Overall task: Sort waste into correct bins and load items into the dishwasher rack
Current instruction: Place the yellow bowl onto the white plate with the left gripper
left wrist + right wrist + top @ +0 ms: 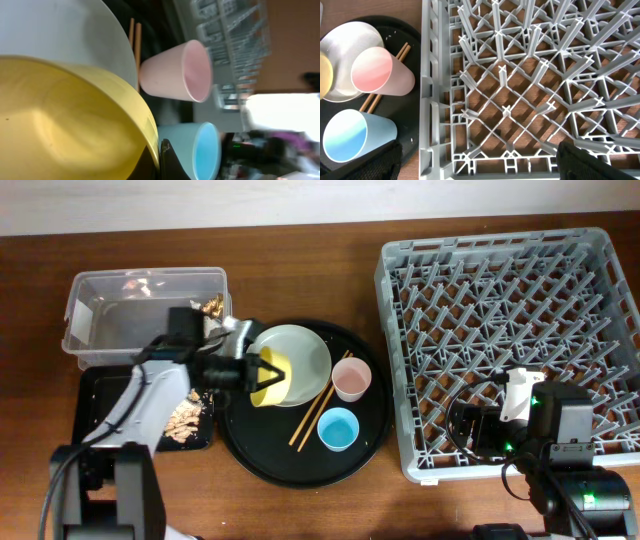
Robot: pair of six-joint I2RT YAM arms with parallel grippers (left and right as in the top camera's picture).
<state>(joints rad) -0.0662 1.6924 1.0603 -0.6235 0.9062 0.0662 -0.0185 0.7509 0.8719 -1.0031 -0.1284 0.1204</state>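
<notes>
Yellow bowl [65, 125] fills your left wrist view, tilted, rim clamped in left jaws, above plate [300, 350] on round tray [370, 430]. You count one bowl, one plate, two cups: pink cup [351, 379], blue cup [338, 428]; one chopstick pair [318, 412] between plate and cups. Right jaws spread wide, empty, over rack [390, 360]. Scraps [185, 420] lie in black bin [95, 395]; clear tub [100, 320] just beyond it.

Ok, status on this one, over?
Left gripper shut on yellow bowl, tilted at plate edge. Right gripper open over dishwasher rack. Pink cup, blue cup stand between bowl and rack.
</notes>
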